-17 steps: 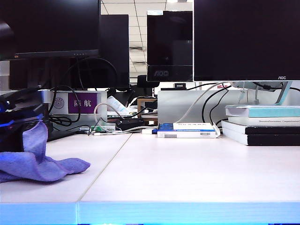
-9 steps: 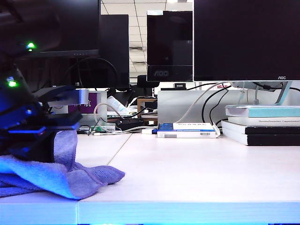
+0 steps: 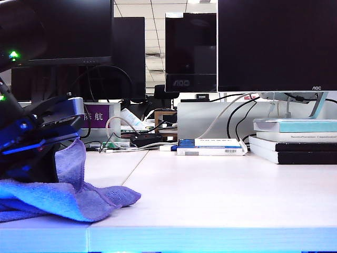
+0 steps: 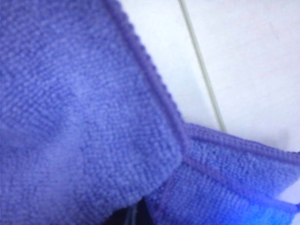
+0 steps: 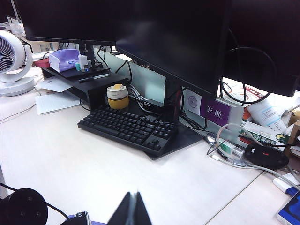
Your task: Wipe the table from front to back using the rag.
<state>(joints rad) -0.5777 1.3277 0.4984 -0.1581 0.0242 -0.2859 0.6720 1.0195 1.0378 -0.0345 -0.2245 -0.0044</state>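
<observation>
Purple rag (image 3: 63,197) lies at the desk (image 3: 210,195) front-left corner, pinched in the closed left gripper (image 3: 37,158). The right gripper (image 5: 131,211), fingers pressed together and empty, hangs above the desk.

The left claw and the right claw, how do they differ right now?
The left claw sits low over the table at the left of the exterior view, shut on the rag; the right claw is shut on nothing. The left wrist view is filled with purple cloth, while the right wrist view looks out over a black keyboard. Both claws are closed.
</observation>
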